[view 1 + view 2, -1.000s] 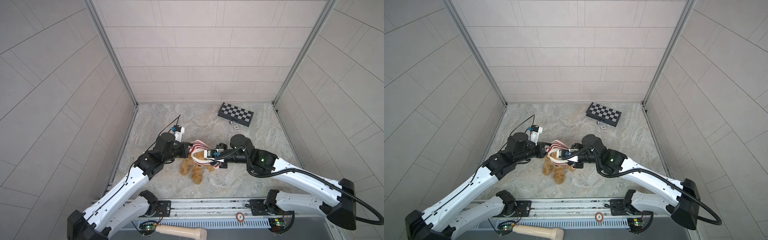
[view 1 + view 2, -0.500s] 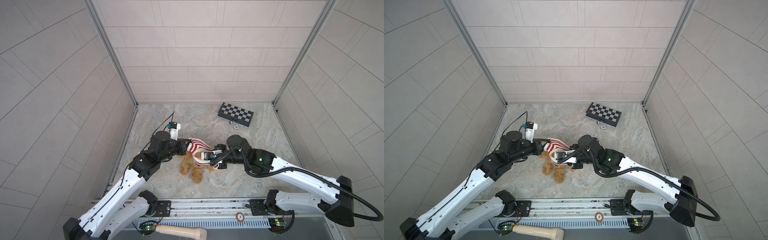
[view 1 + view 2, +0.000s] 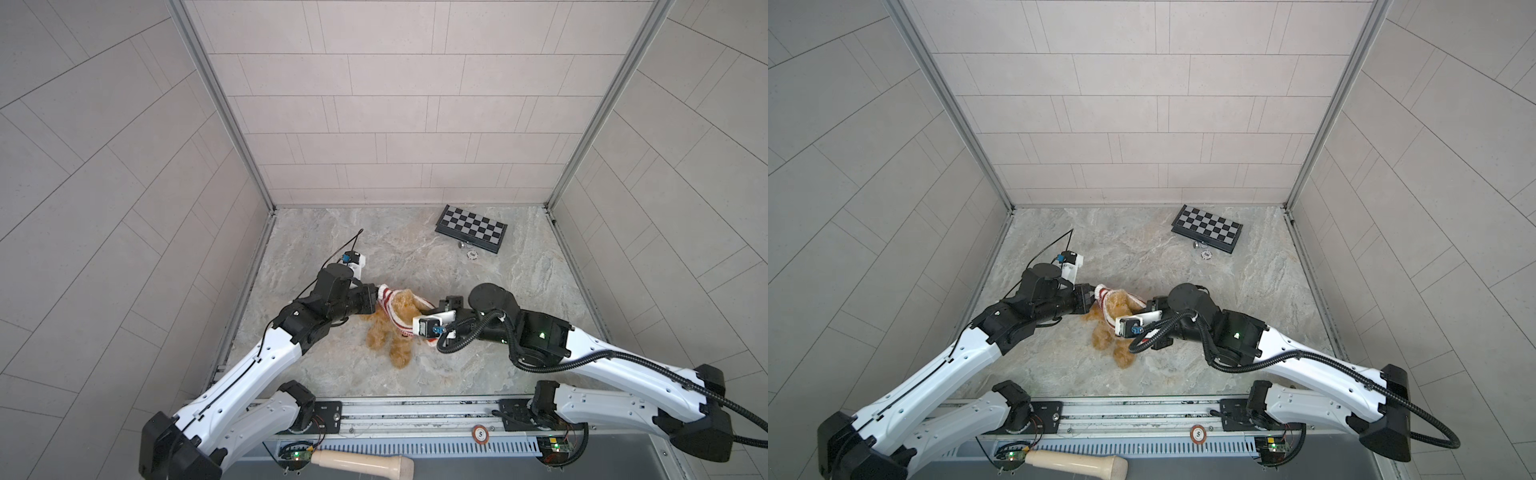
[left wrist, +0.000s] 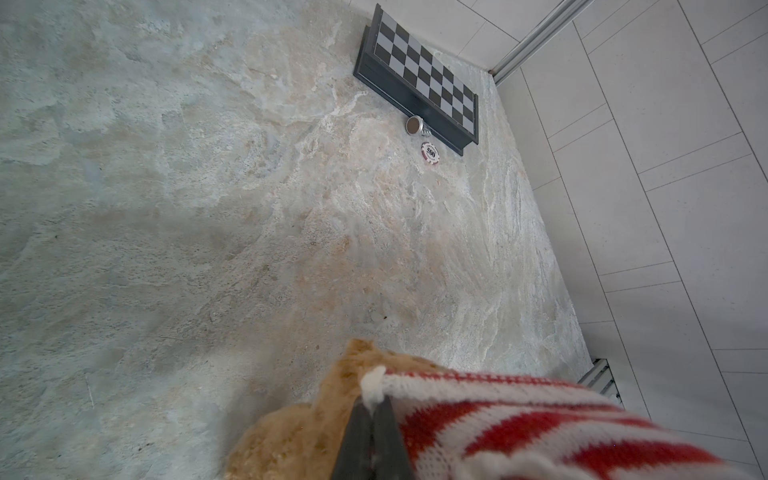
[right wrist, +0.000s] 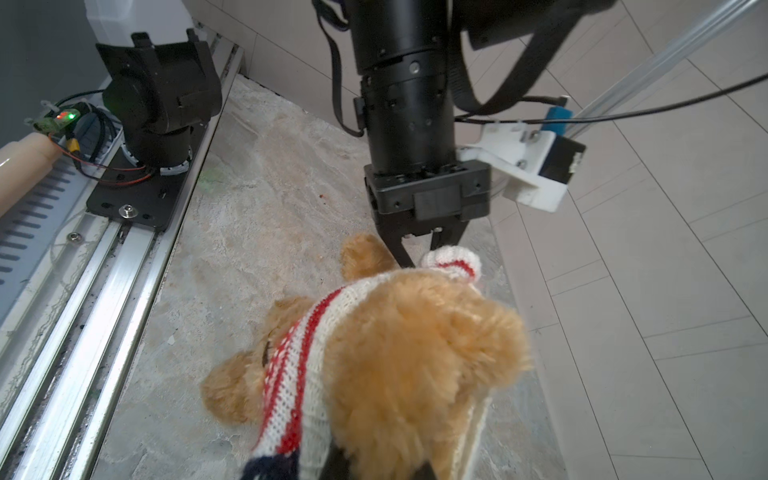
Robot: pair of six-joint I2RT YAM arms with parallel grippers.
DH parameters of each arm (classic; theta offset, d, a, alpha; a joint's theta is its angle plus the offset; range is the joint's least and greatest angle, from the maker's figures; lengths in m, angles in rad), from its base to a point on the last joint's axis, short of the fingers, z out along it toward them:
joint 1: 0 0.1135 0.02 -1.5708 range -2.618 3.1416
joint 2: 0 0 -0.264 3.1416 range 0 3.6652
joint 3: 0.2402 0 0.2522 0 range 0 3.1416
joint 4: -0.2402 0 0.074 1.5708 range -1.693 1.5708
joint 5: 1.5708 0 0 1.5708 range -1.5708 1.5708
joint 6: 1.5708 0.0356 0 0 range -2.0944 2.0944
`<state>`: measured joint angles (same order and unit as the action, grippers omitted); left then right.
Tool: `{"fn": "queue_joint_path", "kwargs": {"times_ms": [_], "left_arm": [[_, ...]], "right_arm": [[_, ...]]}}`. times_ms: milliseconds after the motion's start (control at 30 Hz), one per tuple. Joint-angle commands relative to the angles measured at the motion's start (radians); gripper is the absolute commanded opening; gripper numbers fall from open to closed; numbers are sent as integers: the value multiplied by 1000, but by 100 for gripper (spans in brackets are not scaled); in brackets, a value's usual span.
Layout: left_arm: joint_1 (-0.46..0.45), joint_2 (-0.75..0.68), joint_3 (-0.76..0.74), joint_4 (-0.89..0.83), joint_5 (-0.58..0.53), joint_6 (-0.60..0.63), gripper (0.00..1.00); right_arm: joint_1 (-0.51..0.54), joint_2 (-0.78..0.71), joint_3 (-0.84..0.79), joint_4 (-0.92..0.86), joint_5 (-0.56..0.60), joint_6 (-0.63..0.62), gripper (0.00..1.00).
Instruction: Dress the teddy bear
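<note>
Left claw pinching sweater (image 4: 519, 419) edge, right claw open around bear's fur

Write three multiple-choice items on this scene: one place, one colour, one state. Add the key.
1. The chessboard lies on the table: A far right; B near left; C dead centre.
2. Stripes of the sweater: A blue and yellow; B red and white; C green and black.
3. The fingers of the left gripper are: A wide open; B shut on the sweater; C shut on nothing.
Key: A, it sits back right in both top views; B, the knit shows those colours; B, they pinch its white edge.
</note>
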<state>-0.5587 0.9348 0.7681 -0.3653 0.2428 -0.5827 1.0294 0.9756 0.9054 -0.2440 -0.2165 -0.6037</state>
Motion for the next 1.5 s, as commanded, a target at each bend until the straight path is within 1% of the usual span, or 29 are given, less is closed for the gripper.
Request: {"fn": "queue_joint_path", "kwargs": {"times_ms": [0, 100, 133, 233, 267, 367, 400, 433, 467, 500, 567, 633, 700, 733, 767, 833, 867, 967, 1067, 1167, 1367, 1467], "left_arm": [[11, -43, -50, -46, -64, 32, 0], [11, -81, -78, -46, -32, 60, 0], [12, -94, -89, -28, -2, 68, 0], [10, -135, -137, 93, 137, 94, 0], [4, -151, -148, 130, 164, 100, 0], [-7, -203, -163, 184, 165, 110, 0], [-6, -221, -157, 172, 137, 115, 5], [-7, -236, -147, 139, 92, 125, 18], [-5, -254, -131, 98, 39, 143, 35], [-2, -274, -114, 62, -7, 159, 46], [8, -310, -89, 26, -59, 171, 63], [12, -339, -75, 29, -67, 159, 71], [12, -357, -77, 77, -38, 126, 71], [11, -362, -88, 124, -14, 98, 71], [8, -363, -109, 189, 22, 57, 70], [-7, -362, -154, 324, 67, -10, 69], [-23, -361, -174, 388, 74, -35, 68], [-72, -320, -191, 506, 66, -64, 65], [-115, -236, -165, 578, 60, -72, 63], [-135, -156, -140, 627, 55, -79, 58], [-142, -57, -145, 708, 30, -118, 48], [-142, -30, -138, 737, 37, -130, 41]], "right_arm": [[-6, -37, 9, 107, -18, 38, 0], [-18, -25, 10, 136, -49, 76, 0], [-21, -22, 12, 149, -54, 93, 0], [-39, 13, 39, 172, -49, 162, 0], [-41, 32, 52, 171, -41, 179, 0], [-43, 84, 103, 163, 2, 249, 0], [-46, 102, 125, 150, 19, 279, 0], [-50, 115, 145, 139, 34, 303, 0], [-54, 130, 166, 127, 52, 330, 0], [-59, 141, 182, 116, 64, 350, 0], [-65, 156, 199, 113, 86, 378, 0], [-74, 174, 215, 119, 111, 413, 0], [-82, 197, 228, 145, 172, 474, 0], [-91, 211, 236, 158, 185, 512, 0], [-96, 226, 242, 173, 226, 556, 0], [-109, 251, 262, 187, 271, 636, 0], [-117, 261, 267, 195, 293, 682, 0], [-135, 284, 275, 222, 314, 785, 0], [-135, 304, 286, 227, 331, 829, 0], [-136, 318, 290, 227, 345, 858, 0], [-138, 314, 277, 243, 361, 894, 0], [-138, 319, 274, 244, 359, 900, 0]]}}
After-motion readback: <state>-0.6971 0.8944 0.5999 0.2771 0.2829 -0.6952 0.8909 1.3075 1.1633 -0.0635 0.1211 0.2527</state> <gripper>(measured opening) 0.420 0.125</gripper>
